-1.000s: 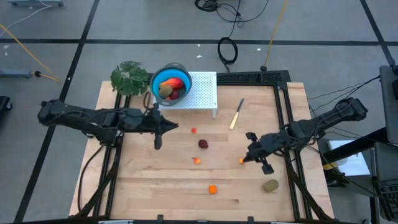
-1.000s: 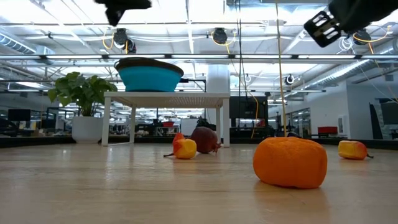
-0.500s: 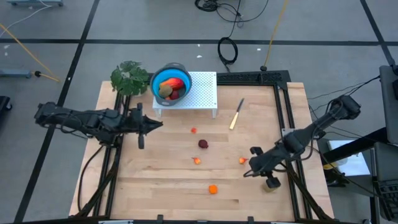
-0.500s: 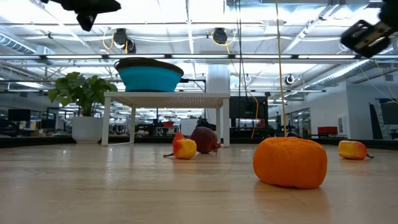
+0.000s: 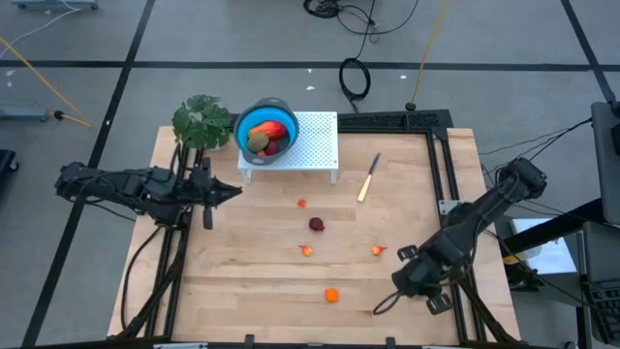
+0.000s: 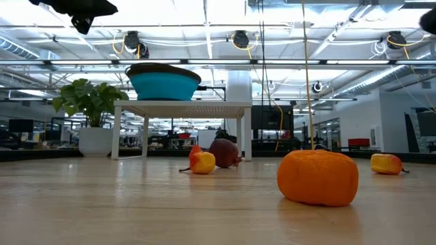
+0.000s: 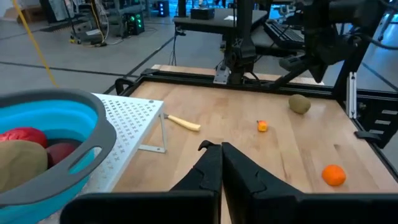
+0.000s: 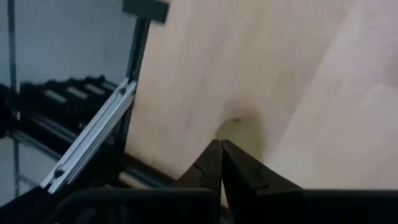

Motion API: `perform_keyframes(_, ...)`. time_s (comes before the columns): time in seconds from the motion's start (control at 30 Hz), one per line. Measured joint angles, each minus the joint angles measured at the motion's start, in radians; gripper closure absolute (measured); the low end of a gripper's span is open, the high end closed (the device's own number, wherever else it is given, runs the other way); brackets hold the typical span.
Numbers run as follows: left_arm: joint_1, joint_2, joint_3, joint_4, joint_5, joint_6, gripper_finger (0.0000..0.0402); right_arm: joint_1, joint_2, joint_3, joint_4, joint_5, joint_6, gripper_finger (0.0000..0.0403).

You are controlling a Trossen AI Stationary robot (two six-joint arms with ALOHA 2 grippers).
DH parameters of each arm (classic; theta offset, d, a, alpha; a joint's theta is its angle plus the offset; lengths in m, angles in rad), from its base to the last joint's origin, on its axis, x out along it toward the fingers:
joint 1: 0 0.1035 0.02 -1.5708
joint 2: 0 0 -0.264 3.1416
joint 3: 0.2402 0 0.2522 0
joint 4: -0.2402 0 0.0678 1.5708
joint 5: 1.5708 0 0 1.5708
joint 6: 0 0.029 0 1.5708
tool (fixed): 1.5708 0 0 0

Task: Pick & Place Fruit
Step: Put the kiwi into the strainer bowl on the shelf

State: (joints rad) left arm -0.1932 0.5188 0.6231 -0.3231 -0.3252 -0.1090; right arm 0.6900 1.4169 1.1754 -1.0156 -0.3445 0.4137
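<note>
Loose fruit lies on the wooden table: a dark red ball (image 5: pixel 316 224), small orange-red bits (image 5: pixel 301 204) (image 5: pixel 307 250) (image 5: pixel 378 250) and an orange ball (image 5: pixel 332 295). An olive-brown oval (image 8: pixel 239 132) lies near the right front. My right gripper (image 8: pixel 221 144) hangs shut above it, tipped steeply down, and covers it in the high view (image 5: pixel 412 281). My left gripper (image 5: pixel 232 188) is shut and empty. It points level toward the right, left of the white stand (image 5: pixel 312 143). On the stand a blue bowl (image 5: pixel 264 131) holds more fruit.
A pale-handled knife (image 5: pixel 368 177) lies right of the stand. A green plant (image 5: pixel 202 121) stands at the far left corner. Black rails (image 5: pixel 441 165) run along the table's right side and far right edge. Bare wood lies near the front left.
My left gripper has drawn back toward the table's left edge, away from the stand, staying shut. My right gripper has swung toward the near edge and tipped from nearly level to steeply downward, ending over the olive-brown oval. No fruit has moved.
</note>
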Motion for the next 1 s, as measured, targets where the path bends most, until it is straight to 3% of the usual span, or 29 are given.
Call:
perform_keyframes(0.17, 0.0, -0.004, 0.0, -0.007, 0.009, 0.001, 0.0393, 0.014, 0.052, 0.009, -0.028, 0.001, 0.031, 0.0398)
perform_keyframes(0.37, 0.0, -0.003, 0.0, -0.019, 0.01, -0.006, 0.0389, 0.01, 0.06, 0.009, -0.098, 0.003, 0.049, 0.0363)
perform_keyframes(0.53, 0.0, -0.003, 0.0, -0.019, 0.013, -0.002, 0.04, 0.01, 0.06, 0.009, -0.141, 0.0, 0.098, 0.0311)
perform_keyframes(0.8, 0.0, -0.003, 0.0, -0.02, 0.013, -0.004, 0.039, 0.01, 0.059, 0.002, -0.071, -0.052, 0.128, 0.021)
perform_keyframes(1.0, 0.0, -0.003, 0.0, -0.021, 0.049, -0.009, 0.0396, 0.01, 0.059, -0.04, -0.054, -0.052, 0.128, 0.016)
